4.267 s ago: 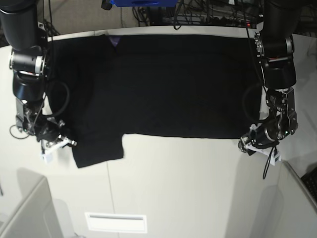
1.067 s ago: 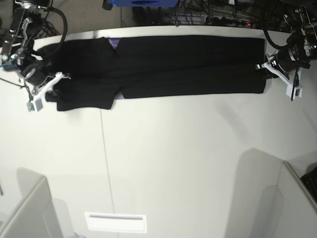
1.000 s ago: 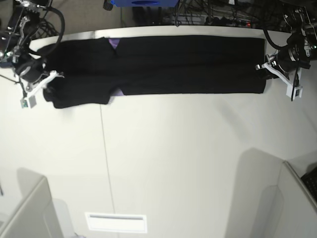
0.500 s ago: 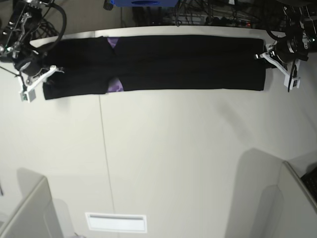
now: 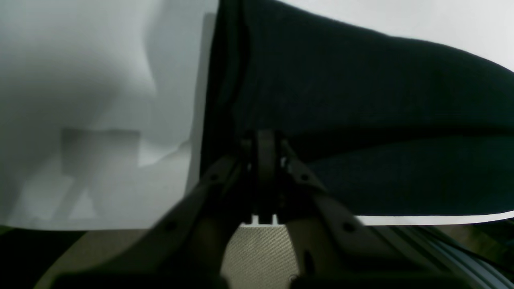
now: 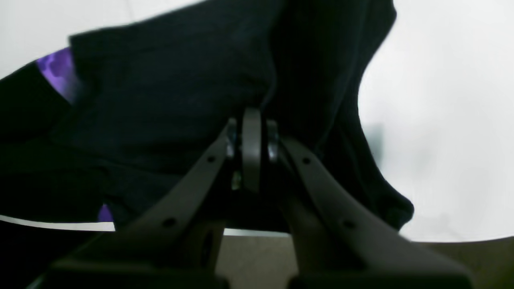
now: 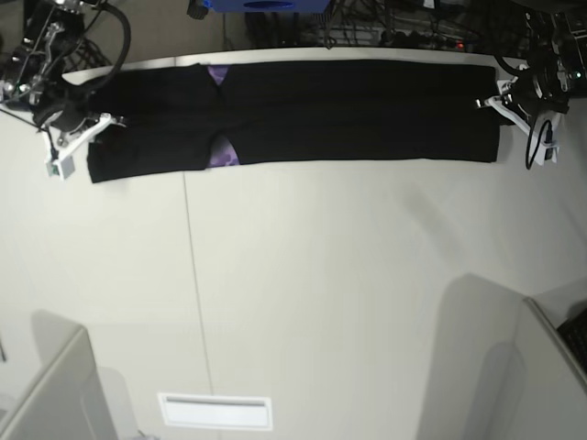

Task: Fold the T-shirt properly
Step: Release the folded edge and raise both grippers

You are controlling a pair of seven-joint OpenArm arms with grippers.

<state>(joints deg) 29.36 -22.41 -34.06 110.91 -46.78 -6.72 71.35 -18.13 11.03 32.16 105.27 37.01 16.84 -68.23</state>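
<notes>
The black T-shirt (image 7: 348,115) lies folded into a long narrow band along the table's far edge. Purple print (image 7: 220,154) shows near the collar and at the sleeve fold. My left gripper (image 7: 495,101), at the right in the base view, is shut on the shirt's right end; the left wrist view shows its closed jaws (image 5: 263,138) pinching black cloth (image 5: 361,100). My right gripper (image 7: 92,124), at the left in the base view, is shut on the sleeve end; the right wrist view shows its jaws (image 6: 251,124) closed on cloth (image 6: 168,92) with purple print (image 6: 58,72).
The white table (image 7: 321,293) stretches toward the front, with a seam line (image 7: 194,275) and a slot plate (image 7: 215,411). Cables and a blue object (image 7: 266,5) sit behind the far edge. Grey panels stand at the front corners (image 7: 46,394).
Both grippers have carried the shirt's near edge back over the far half, folding it into a narrow band. In the last half second the band shifted slightly farther back.
</notes>
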